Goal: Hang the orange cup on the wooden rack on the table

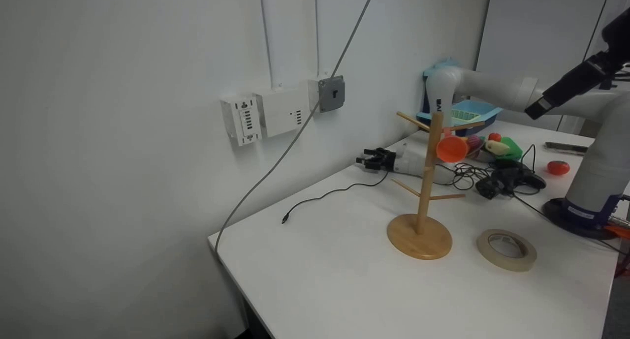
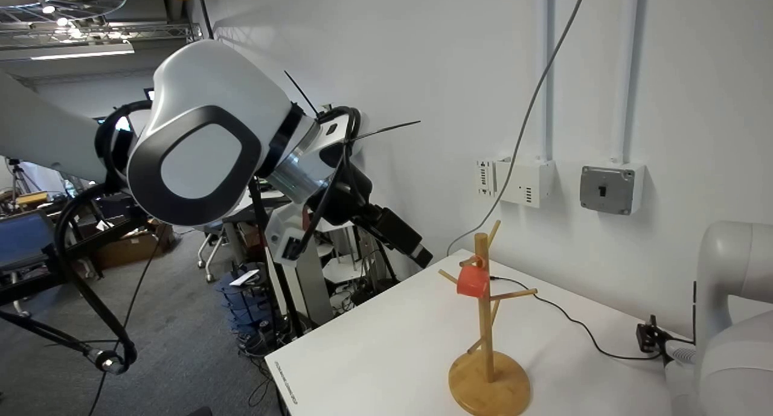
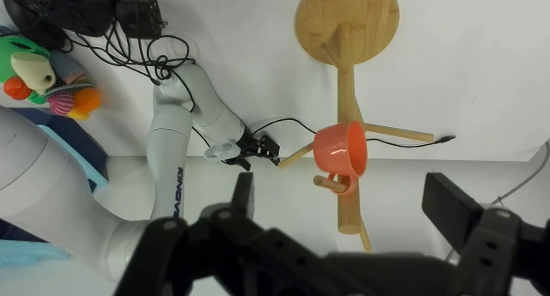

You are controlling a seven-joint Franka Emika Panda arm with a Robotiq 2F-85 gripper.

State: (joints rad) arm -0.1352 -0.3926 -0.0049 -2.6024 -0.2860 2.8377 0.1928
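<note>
The orange cup [image 3: 337, 148] hangs by its handle on an upper peg of the wooden rack [image 3: 350, 90] in the wrist view. The peg passes through the handle. The cup also hangs on the rack in both exterior views [image 1: 452, 149] [image 2: 473, 281]. The rack stands upright on the white table [image 1: 315, 260] in an exterior view, its round base [image 1: 419, 236] flat on the top. My gripper [image 3: 341, 193] is open and empty, its fingers wide apart. It is apart from cup and rack, in the air to one side, in both exterior views [image 1: 537, 107] [image 2: 421, 254].
A beige tape roll [image 1: 507, 250] lies beside the rack base. Another robot arm [image 3: 202, 98] with a black gripper rests by the wall. A black cable [image 1: 334, 194], a dark controller [image 1: 509, 179] and toy food [image 3: 34, 72] lie on the table. A grey cable [image 1: 290, 144] runs down the wall.
</note>
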